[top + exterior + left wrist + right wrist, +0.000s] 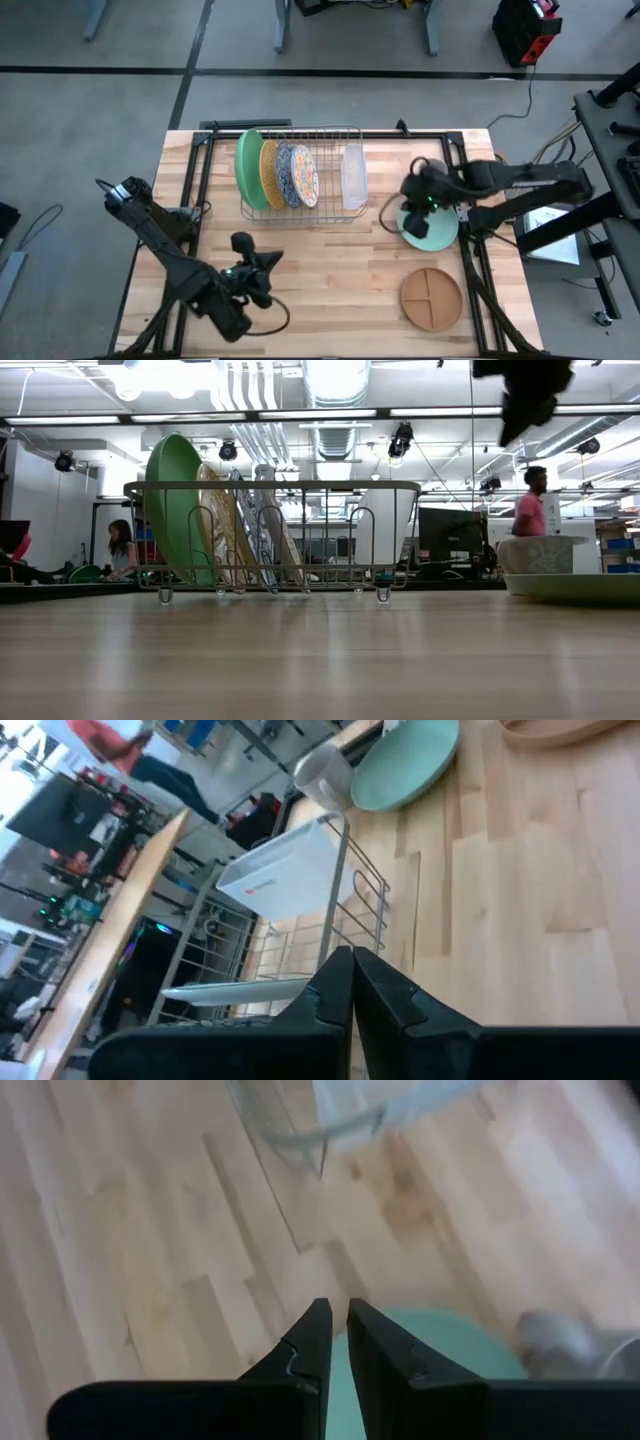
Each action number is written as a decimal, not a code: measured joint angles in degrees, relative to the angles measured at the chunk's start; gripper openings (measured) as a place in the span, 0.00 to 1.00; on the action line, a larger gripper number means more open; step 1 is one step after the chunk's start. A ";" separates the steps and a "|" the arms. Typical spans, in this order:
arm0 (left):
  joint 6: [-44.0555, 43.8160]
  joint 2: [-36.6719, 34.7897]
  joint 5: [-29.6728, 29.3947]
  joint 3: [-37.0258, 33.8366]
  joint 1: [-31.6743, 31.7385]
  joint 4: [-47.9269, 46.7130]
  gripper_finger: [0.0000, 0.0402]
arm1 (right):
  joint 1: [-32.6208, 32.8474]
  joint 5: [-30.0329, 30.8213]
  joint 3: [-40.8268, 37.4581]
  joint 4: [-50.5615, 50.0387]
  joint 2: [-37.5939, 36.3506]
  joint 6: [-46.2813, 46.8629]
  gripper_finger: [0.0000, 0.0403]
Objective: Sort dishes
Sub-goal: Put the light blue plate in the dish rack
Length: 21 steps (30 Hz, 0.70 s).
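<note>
A bright green plate (247, 170), a gold speckled plate (270, 175) and a floral plate (303, 175) stand on edge in the wire rack (300, 210). The pale teal plate (438, 232) lies flat at the table's right. Nearer the front, the brown divided plate (432, 298) lies flat too. My right gripper (338, 1320) hangs shut above the teal plate, well clear of it in the low view (525, 405). My left gripper (262, 262) is shut near the table's front, pointing toward the rack, and touches nothing.
A small grey mug (540, 555) stands at the teal plate's edge, below my right arm. A white plastic holder (353, 175) hangs on the rack's right end. Bare wood lies between the rack and the brown plate. People show in the room behind.
</note>
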 joint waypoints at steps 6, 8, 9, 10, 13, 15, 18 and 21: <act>4.65 0.00 7.24 -0.46 3.88 6.21 0.00 | 5.59 0.97 -11.52 2.83 -2.60 8.79 0.07; 7.95 0.00 11.05 -0.61 4.80 9.70 0.00 | 7.17 2.66 -14.37 3.00 -2.50 11.42 0.07; 9.94 0.00 12.94 -0.65 5.09 11.78 0.00 | 7.80 3.41 -15.48 3.03 -2.27 12.61 0.07; 12.19 0.00 14.46 -0.65 5.35 14.09 0.00 | 8.37 4.03 -16.38 3.21 -2.05 13.74 0.07; 17.74 0.00 16.99 -0.70 5.63 19.39 0.00 | 9.77 4.45 -17.96 3.37 -1.22 17.04 0.09; 19.51 0.00 18.14 -0.73 5.63 21.52 0.00 | 10.78 4.45 -18.34 3.40 -0.76 18.46 0.11; 20.02 0.00 20.98 -1.05 5.63 23.22 0.00 | 12.27 4.70 -18.54 3.44 0.01 19.03 0.15; 20.12 0.00 22.11 -2.09 5.63 24.12 0.00 | 13.38 6.03 -18.64 3.46 0.70 19.54 0.20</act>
